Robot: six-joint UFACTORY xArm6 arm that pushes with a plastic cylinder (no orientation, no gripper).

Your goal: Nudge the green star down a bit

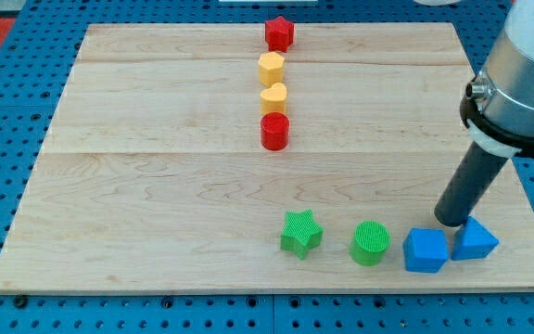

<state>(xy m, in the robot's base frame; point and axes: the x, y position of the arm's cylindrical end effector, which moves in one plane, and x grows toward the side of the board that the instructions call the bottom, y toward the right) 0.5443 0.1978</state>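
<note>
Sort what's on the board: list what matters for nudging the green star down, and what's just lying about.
For the job:
green star
my tip, far to the view's right of the star, just above the two blue blocks

Lying about:
green cylinder
blue cube
blue triangular block
red star
two yellow blocks
red cylinder

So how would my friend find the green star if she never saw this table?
Look at the wooden board, then along the row of four blocks near its bottom edge. The green star is at that row's left end, beside the green cylinder. It alone has points; my tip is by the blue blocks.
</note>
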